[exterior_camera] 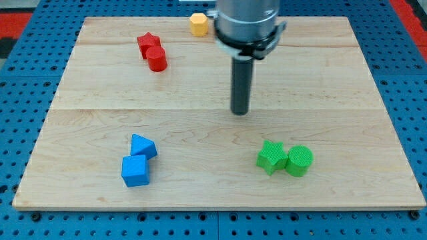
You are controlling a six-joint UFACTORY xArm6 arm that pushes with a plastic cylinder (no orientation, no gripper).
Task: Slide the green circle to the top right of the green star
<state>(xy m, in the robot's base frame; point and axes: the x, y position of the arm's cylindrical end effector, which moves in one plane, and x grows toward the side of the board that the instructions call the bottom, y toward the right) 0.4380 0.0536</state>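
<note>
Two green blocks (285, 159), two red (152, 52), two blue (138, 160), one yellow (198, 24).

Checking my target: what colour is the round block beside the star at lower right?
Green circle, touching the green star; camera view.

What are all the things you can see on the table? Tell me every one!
green star: 1, green, lower right of the board, touching the green circle on its right
green circle: 1, green, lower right, just right of the star
blue blocks: 2, blue, lower left; an angular one above a cube, touching
red star: 1, red, upper left
red cylinder: 1, red, just below and touching the red star
yellow block: 1, yellow, top edge, shape looks like a hexagon
wooden board: 1, light wood, on a blue pegboard
my tip: 1, dark rod, mid-board, above and left of the green pair, touching no block
</note>
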